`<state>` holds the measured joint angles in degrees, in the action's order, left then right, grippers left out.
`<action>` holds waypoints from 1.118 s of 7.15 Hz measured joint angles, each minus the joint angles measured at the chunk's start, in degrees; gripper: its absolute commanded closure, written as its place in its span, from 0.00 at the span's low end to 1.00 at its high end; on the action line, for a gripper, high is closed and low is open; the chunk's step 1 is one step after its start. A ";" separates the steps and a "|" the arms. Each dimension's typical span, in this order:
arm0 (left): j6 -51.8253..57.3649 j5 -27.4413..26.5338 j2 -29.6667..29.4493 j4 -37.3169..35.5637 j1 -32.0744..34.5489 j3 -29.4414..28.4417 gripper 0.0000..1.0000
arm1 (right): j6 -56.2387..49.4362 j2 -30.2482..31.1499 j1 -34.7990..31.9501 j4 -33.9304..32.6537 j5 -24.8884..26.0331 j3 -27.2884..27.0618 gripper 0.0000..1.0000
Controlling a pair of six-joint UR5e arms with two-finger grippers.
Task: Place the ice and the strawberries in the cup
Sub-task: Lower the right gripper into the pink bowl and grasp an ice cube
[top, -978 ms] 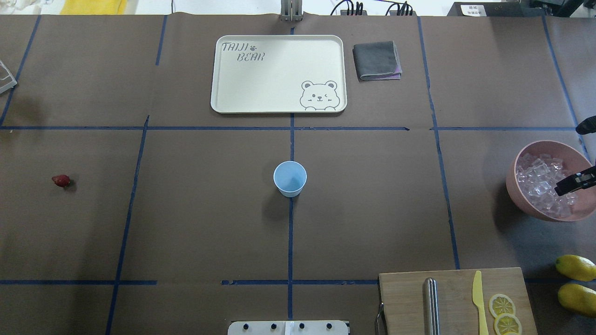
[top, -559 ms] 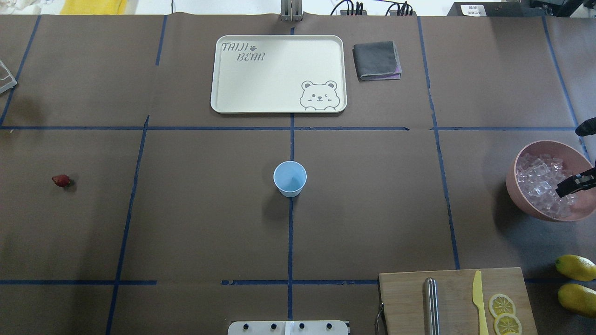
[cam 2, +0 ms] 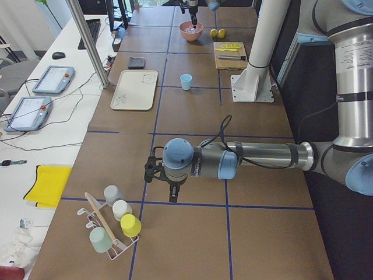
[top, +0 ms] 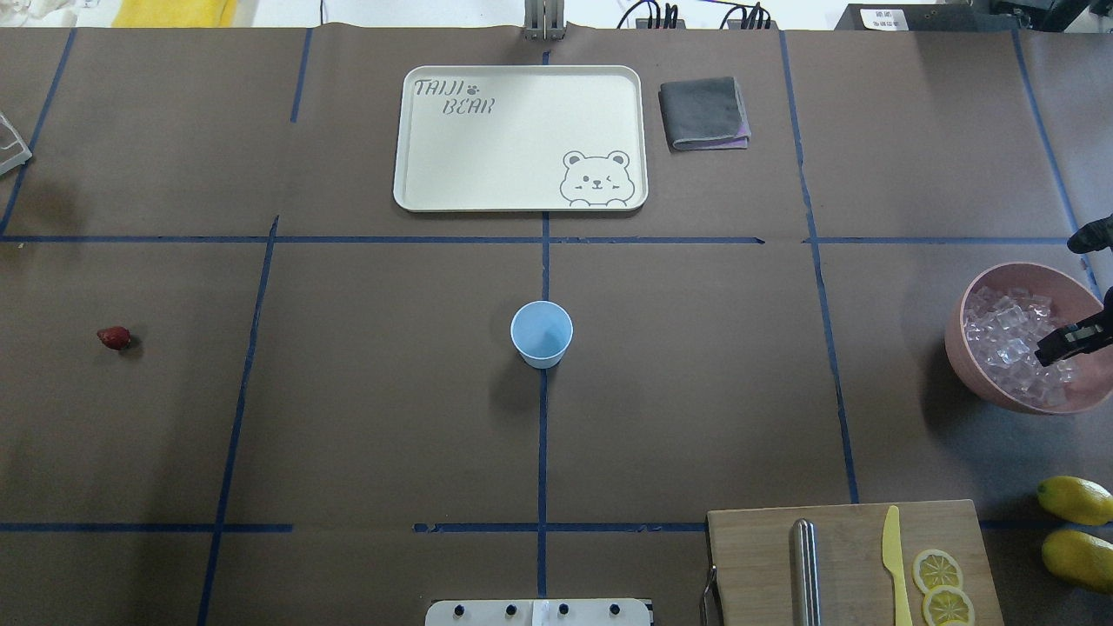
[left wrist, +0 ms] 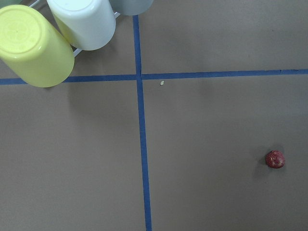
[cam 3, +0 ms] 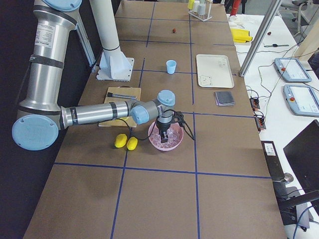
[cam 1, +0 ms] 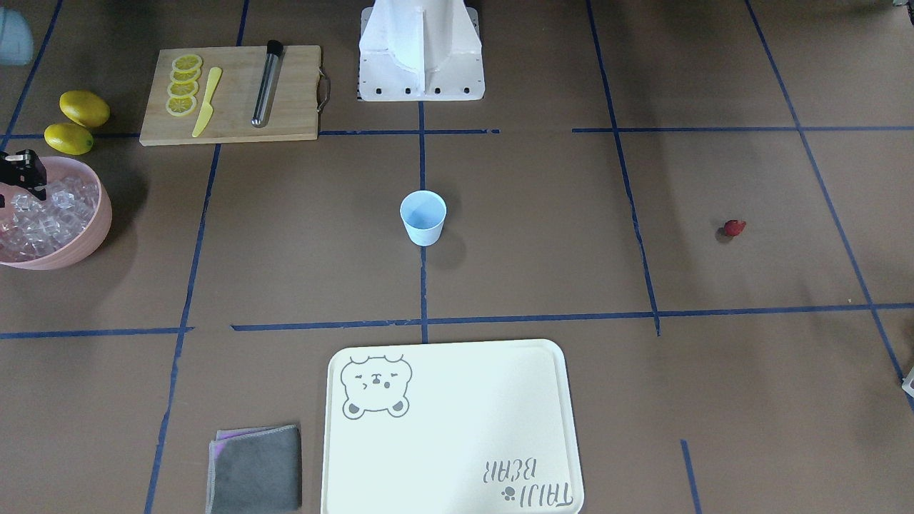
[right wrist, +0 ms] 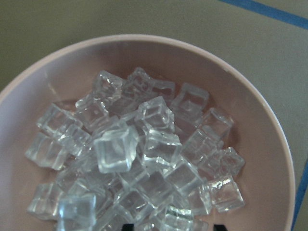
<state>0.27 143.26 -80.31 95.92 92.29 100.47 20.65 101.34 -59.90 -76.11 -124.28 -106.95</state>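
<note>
The pale blue cup [top: 541, 333] stands upright and empty at the table's middle; it also shows in the front view [cam 1: 423, 217]. The ice [top: 1004, 335] is heaped in a pink bowl [top: 978, 382] at the far right. My right gripper [top: 1063, 346] hangs over the ice, its fingertips [right wrist: 219, 227] apart at the bottom edge of the right wrist view, holding nothing. The strawberry [top: 114, 337] lies alone at the far left, and shows in the left wrist view [left wrist: 275, 159]. My left gripper [cam 2: 172, 189] hovers above the table near it; it is open.
A white bear tray [top: 522, 196] and a grey cloth [top: 704, 113] lie at the back. A cutting board [top: 756, 556] with a metal tube, a yellow knife and lemon slices is front right, with two lemons [top: 1076, 500] beside it. A rack of upturned cups [left wrist: 33, 45] stands near my left gripper.
My right gripper has shifted slightly over the ice bowl. The cup and the strawberry have not moved.
</note>
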 measured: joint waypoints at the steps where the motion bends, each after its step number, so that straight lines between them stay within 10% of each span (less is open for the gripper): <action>1: -0.01 0.00 -0.01 -0.02 0.00 0.04 0.00 | 0.00 -0.34 0.03 0.01 -0.02 0.21 0.57; 5: -0.01 0.00 0.04 -0.03 0.01 0.08 0.00 | -0.05 -0.39 -0.08 0.08 -0.14 0.11 0.98; 8: -0.01 0.00 0.06 -0.03 0.05 0.17 0.00 | 0.81 0.27 -1.03 -0.34 -0.45 -4.68 1.00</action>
<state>0.26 143.26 -80.25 95.89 92.34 100.64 21.46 101.62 -60.93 -76.45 -124.73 -111.63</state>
